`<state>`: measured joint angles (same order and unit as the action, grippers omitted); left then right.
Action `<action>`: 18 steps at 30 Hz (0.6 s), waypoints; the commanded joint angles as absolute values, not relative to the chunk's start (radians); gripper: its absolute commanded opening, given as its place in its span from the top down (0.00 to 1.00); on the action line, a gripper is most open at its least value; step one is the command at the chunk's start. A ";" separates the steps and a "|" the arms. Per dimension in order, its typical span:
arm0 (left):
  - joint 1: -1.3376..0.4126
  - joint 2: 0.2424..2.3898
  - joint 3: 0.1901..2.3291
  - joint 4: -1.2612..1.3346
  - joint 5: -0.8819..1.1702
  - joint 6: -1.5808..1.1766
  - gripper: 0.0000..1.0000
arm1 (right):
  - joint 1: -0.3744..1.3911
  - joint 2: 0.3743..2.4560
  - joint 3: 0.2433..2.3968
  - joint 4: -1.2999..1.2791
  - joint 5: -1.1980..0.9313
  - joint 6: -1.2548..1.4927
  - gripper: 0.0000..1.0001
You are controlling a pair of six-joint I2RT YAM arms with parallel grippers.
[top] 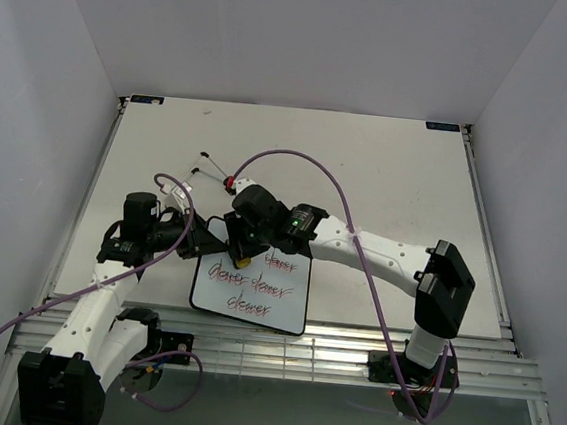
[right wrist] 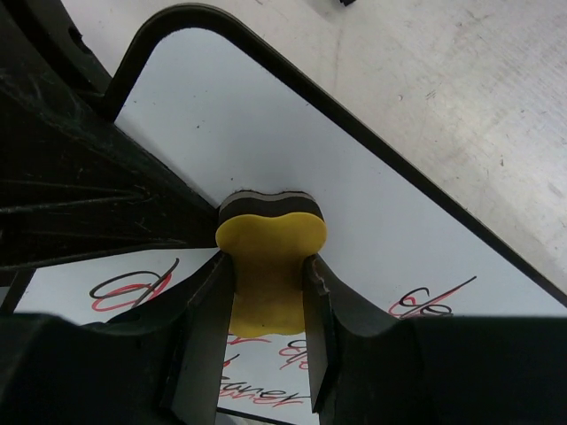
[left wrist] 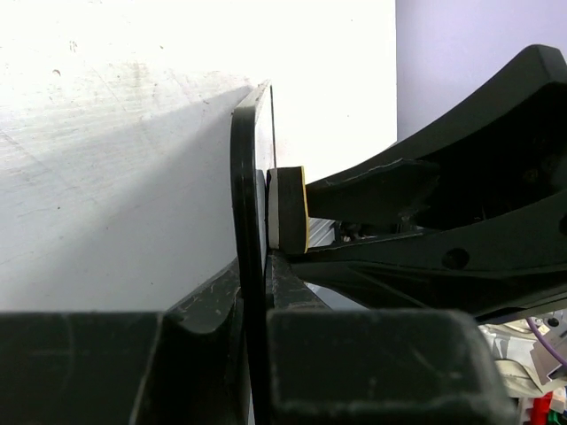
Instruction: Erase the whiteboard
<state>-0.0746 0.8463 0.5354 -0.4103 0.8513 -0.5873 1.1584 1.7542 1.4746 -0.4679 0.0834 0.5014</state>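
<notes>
right gripper (right wrist: 268, 297) pinches eraser (right wrist: 270, 232), left gripper (left wrist: 261, 305) clamps whiteboard (right wrist: 266, 115) rim; we'd press it flat, drag wristward over writing (right wrist: 133, 288).

Pale walls (top: 281, 31) enclose a white tabletop (top: 389, 162).

You look down from the top external camera, fixed high above and behind the robot, facing forward over the whole table (top: 389, 162). The left arm (top: 93, 315) rises from bottom left, the right arm (top: 400, 259) from bottom right. The whiteboard (top: 255, 295) shows small, near the middle. Your left wrist camera sits low and very near, sighting edge-on along the board's rim past its own left end effector (left wrist: 257, 288). Your right wrist camera looks steeply down between the fingers of the right end effector (right wrist: 268, 292), close above the board's face. All three views share the whiteboard. Both wrist views also share the yellow eraser (left wrist: 285, 212).
</notes>
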 commanded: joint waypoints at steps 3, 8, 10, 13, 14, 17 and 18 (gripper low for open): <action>-0.097 0.792 0.565 -0.256 0.992 -0.552 1.00 | 1.207 1.861 1.568 -0.459 -0.051 0.552 0.75; -0.097 0.781 0.563 -0.255 0.989 -0.557 1.00 | 1.206 1.852 1.537 -0.463 -0.012 0.558 0.77; -0.097 0.781 0.561 -0.256 0.985 -0.557 1.00 | 1.197 1.838 1.507 -0.465 -0.005 0.560 0.77; -0.097 0.776 0.564 -0.264 0.962 -0.561 1.00 | 1.164 1.796 1.415 -0.460 0.044 0.565 0.77; -0.097 0.773 0.565 -0.265 0.957 -0.561 1.00 | 1.143 1.775 1.357 -0.450 0.040 0.565 0.77; -0.097 0.759 0.566 -0.279 0.927 -0.561 1.00 | 1.106 1.721 1.222 -0.427 0.044 0.560 0.77; -0.097 0.759 0.566 -0.281 0.922 -0.561 1.00 | 1.098 1.706 1.186 -0.417 0.040 0.560 0.77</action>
<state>-0.0788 0.8261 0.5301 -0.4156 0.8352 -0.5888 1.1248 1.6886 1.3392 -0.3916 0.0566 0.5510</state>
